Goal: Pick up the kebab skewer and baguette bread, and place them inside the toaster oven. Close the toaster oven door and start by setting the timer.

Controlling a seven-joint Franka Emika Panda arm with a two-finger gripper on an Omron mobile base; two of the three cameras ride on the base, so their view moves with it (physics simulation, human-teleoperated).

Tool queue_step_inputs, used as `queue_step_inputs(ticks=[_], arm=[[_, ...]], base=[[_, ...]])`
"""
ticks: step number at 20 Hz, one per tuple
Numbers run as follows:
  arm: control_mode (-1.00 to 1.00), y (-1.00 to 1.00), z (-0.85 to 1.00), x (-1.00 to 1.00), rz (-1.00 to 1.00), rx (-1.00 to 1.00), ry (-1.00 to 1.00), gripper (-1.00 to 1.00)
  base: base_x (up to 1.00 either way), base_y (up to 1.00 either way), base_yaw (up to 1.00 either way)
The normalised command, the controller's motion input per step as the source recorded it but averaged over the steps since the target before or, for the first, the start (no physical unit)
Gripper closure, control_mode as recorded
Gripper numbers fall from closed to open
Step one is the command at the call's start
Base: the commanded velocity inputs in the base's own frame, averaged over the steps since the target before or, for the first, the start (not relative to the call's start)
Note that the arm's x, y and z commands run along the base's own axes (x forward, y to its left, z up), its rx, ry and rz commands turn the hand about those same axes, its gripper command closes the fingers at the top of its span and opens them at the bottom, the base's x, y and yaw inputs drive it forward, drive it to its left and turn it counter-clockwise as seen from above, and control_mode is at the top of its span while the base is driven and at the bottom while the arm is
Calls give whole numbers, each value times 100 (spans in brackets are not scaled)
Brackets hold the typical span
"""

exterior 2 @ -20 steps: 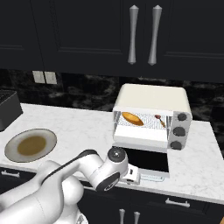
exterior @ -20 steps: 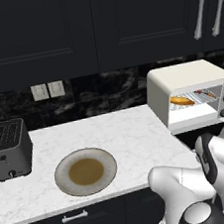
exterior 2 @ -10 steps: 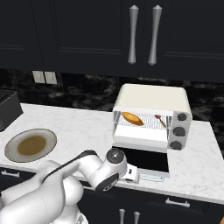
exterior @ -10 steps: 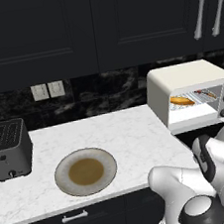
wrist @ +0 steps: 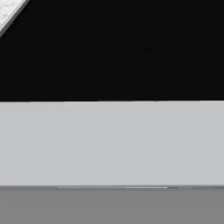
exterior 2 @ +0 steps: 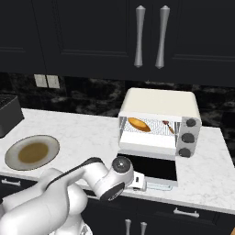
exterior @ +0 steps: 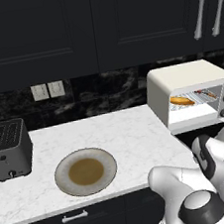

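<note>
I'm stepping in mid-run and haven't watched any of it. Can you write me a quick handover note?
Tool: open, holding nothing, down by the front edge of the lowered toaster oven door.
Baguette bread and kebab skewer both lie on the rack inside the toaster oven. The plate holds no food.
Done: loading.
Left: lift the door shut, then turn the timer knob.

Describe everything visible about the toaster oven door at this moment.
The toaster oven door is folded all the way down, lying flat on the counter in front of the toaster oven. It is a dark glass panel in a pale frame, with its pale bar handle at the front edge. The arm's wrist sits at its front left corner.
</note>
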Motion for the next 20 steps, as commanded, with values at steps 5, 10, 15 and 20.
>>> queue_step_inputs(ticks=[5,10,15,20], arm=[[-100,7,0,11,0,0,-1,-100],[-100,10,7,24,0,0,-8,-100],[-100,10,20,22,0,0,-12,-100],[-100,5,32,31,0,0,-8,-100]], base=[[0,0,0],[0,0,0],[0,0,0],[0,0,0]])
